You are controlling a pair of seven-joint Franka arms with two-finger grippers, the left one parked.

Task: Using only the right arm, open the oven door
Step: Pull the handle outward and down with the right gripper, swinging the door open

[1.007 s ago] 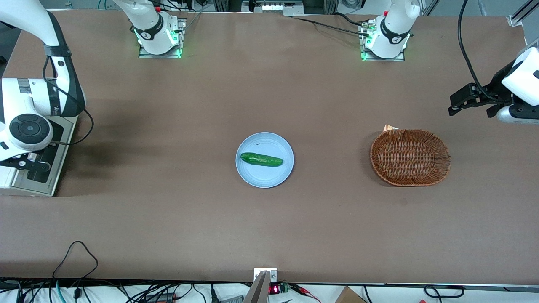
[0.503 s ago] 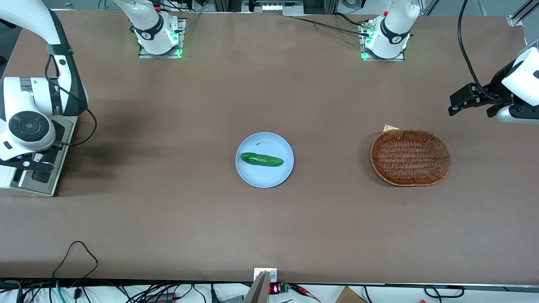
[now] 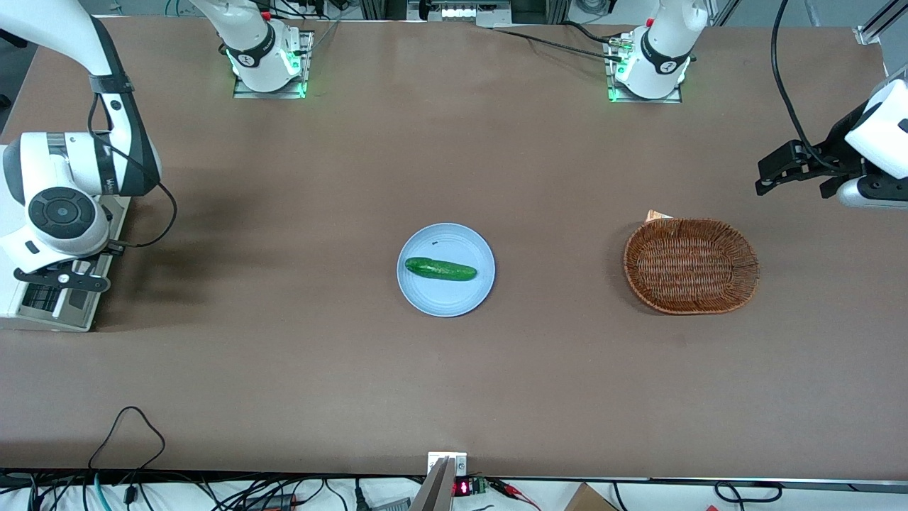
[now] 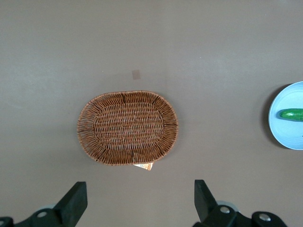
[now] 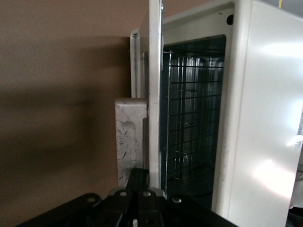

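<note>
Brown matte covering across the whole table [image 3: 454,383], faintly creased, shadowed toward the working arm's end. Along the edge nearest the front camera, a tangle of black cables [image 3: 128,426]; along the farthest edge, two arm bases [image 3: 269,67] glowing green, with metal framing and more wiring above.

White, black-banded right arm [image 3: 67,167] folded over the oven [image 3: 8,305] at the working arm's end of the table. Oven door [image 3: 50,304] part-way open under the wrist; in the wrist view seen edge-on [image 5: 154,71], swung away from the white casing [image 5: 265,118], baring the wire rack [image 5: 189,123].

Wicker basket [image 3: 691,266] toward the parked arm's end, a paper slip [image 3: 658,215] peeking from under its rim. Mid-table, well apart from both, a pale blue plate [image 3: 445,301] carrying a cucumber [image 3: 440,269].

Black gripper [image 3: 64,278] down at the door, right against the silver bar handle [image 5: 129,137] and door edge [image 5: 139,178]; cannot tell whether clamped or spread.
</note>
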